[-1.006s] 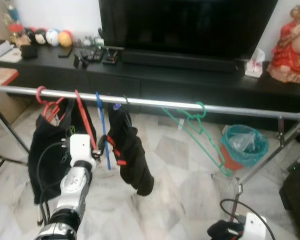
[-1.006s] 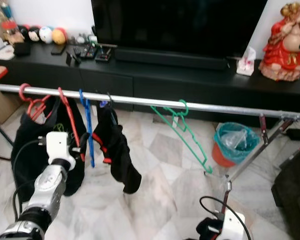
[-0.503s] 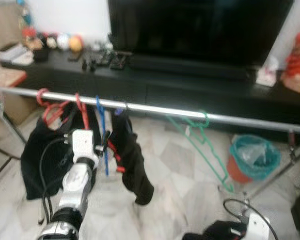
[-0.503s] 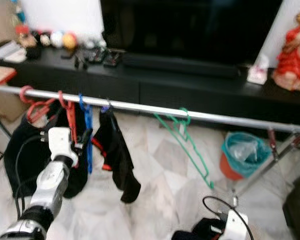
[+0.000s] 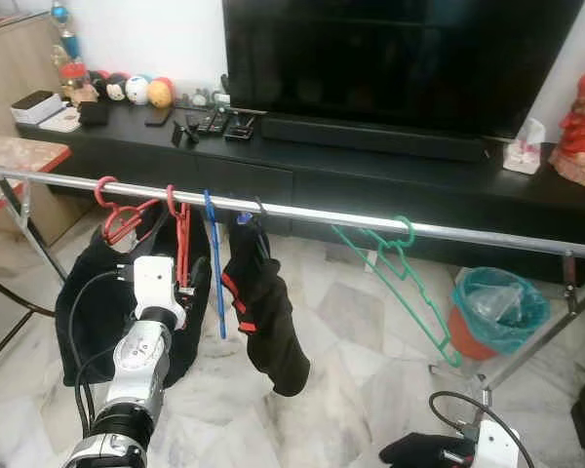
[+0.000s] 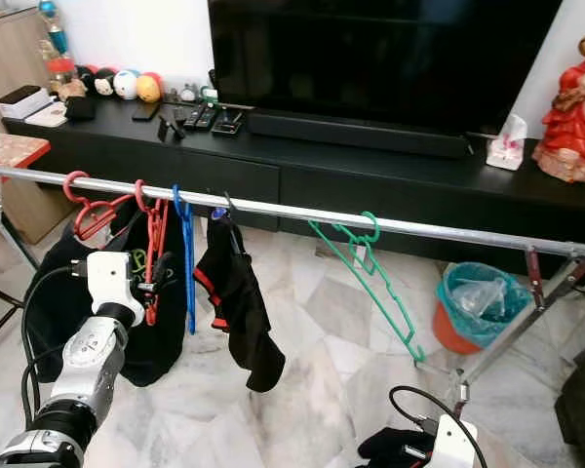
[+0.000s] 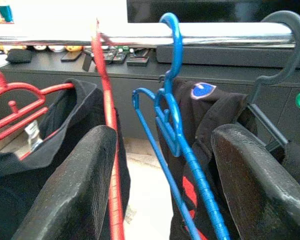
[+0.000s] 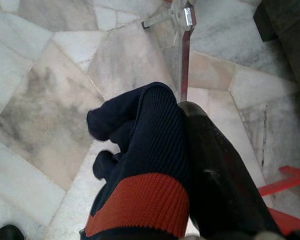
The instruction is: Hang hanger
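A silver rail (image 5: 312,214) crosses the room and carries several hangers. A red hanger (image 5: 181,244) and a blue hanger (image 5: 214,278) hang side by side. To their right is a grey hanger with a black and red garment (image 5: 268,317), and further right an empty green hanger (image 5: 402,283). My left gripper (image 7: 165,135) is open just below the rail. The blue hanger (image 7: 172,125) sits between its fingers and the red hanger (image 7: 107,115) runs beside one finger (image 7: 75,190). My right gripper (image 6: 398,448) hangs low over the floor, shut on a navy knit cloth with a red band (image 8: 140,165).
A black cloth (image 5: 93,312) hangs on another red hanger (image 5: 117,210) at the rail's left end. Behind the rail are a black TV cabinet (image 5: 370,175) and the TV (image 5: 400,49). A teal bin (image 5: 497,307) and the rack's leg (image 5: 536,341) stand at the right, and a table edge (image 5: 10,156) at the left.
The whole picture has shifted and sharpened, so the camera has moved. My left gripper is still at the red and blue hangers. My right gripper stays low with the cloth.
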`<state>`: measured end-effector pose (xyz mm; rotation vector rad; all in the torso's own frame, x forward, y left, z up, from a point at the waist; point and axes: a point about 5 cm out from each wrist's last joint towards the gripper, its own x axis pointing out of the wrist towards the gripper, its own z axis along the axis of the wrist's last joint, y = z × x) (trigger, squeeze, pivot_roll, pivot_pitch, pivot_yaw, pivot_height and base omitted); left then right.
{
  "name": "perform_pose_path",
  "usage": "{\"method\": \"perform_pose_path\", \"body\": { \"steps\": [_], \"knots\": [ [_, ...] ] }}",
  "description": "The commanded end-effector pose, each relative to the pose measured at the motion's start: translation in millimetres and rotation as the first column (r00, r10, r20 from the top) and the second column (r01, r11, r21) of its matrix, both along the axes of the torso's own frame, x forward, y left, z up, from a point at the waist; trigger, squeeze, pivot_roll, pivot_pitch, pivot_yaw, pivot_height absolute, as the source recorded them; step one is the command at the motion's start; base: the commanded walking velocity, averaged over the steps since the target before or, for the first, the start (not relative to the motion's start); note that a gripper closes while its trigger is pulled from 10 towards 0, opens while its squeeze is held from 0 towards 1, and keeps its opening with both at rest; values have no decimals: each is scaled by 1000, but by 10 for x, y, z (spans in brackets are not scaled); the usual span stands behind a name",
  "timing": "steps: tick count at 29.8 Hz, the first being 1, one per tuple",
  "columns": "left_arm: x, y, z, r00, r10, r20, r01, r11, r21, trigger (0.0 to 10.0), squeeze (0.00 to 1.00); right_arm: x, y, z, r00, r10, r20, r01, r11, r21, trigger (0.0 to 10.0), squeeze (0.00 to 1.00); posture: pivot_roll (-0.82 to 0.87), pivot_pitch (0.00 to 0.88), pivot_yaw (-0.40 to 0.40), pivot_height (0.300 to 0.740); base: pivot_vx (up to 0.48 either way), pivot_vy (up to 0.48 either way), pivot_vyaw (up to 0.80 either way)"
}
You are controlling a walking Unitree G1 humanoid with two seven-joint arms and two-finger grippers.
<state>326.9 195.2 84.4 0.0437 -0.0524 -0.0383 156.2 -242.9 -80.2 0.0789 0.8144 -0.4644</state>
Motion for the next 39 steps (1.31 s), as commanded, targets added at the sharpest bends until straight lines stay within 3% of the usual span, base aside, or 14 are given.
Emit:
{"method": "perform_pose_path", "body": {
  "steps": [1, 8, 17, 30, 39],
  "knots": [
    [26, -23, 44, 1000, -7, 8, 8, 1000, -8, 10000, 0, 24, -12, 14, 1000, -17, 12, 17, 1000, 5, 10000, 0, 17, 0, -23, 740, 244, 0, 0],
    [22, -20, 39, 1000, -7, 5, 8, 1000, -9, 10000, 0, 27, -5, 11, 1000, -14, 9, 14, 1000, 11, 10000, 0, 18, 0, -25, 740, 247, 0, -670],
    [13, -13, 47, 1000, -4, 15, 4, 1000, -12, 10000, 0, 32, -10, 16, 1000, -6, 10, 6, 1000, 5, 10000, 0, 17, 0, -25, 740, 245, 0, 0],
    [1, -23, 114, 999, -11, 44, 11, 1000, -6, 10000, 0, 41, 7, 17, 1000, -3, 17, 2, 1000, 4, 10000, 0, 18, 4, -22, 740, 0, 0, 0],
    [-79, -79, 119, 995, -101, 29, 101, 995, -21, 10000, 0, 41, 18, 15, 1000, -5, 16, 5, 1000, 1, 10000, 0, 19, 8, -15, 740, 0, 0, 0]
  ]
}}
